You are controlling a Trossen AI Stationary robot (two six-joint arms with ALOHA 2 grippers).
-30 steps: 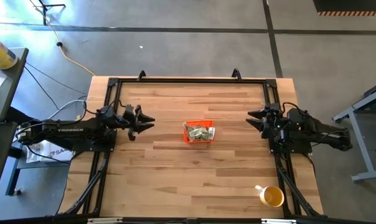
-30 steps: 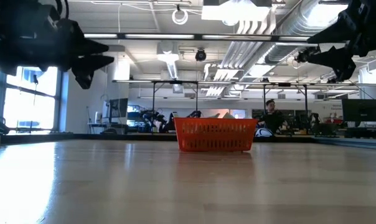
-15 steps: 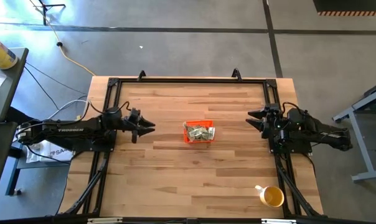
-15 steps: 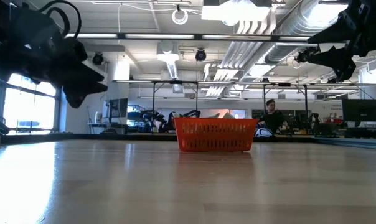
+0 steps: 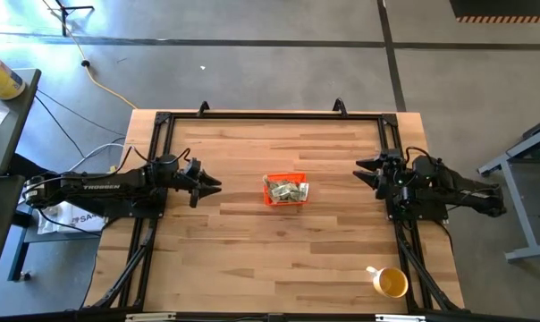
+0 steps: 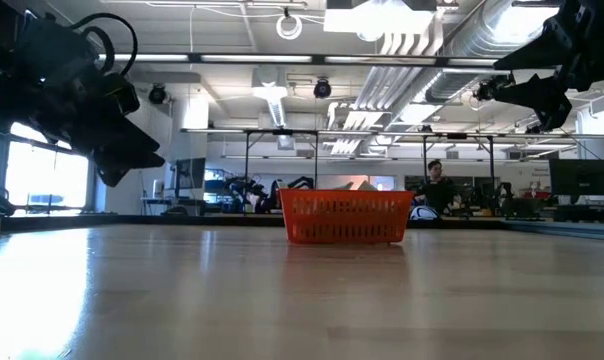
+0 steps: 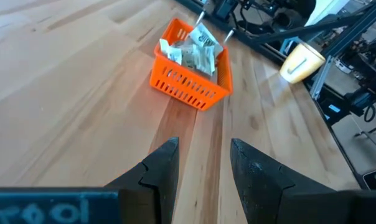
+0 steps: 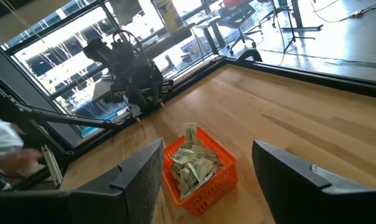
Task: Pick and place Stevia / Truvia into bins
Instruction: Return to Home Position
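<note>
The left fingers (image 5: 213,185), open and empty, have turned and sunk lower beside the orange bin (image 5: 285,202) holding the packets (image 5: 288,190), mirroring the open right fingers (image 5: 365,170); sorting looks finished.

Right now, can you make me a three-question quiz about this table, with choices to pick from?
1. Where are the Stevia packets?
A. on a shelf
B. in the orange bin
C. on the floor

2. What colour is the cup?
A. blue
B. black
C. yellow

3. The left gripper and the right gripper are:
A. shut on packets
B. open and empty
C. lifting the bin

Answers:
1 B, the packets sit heaped inside the bin.
2 C, the cup shows yellow in the high view.
3 B, each wrist view shows them spread with nothing between.
</note>
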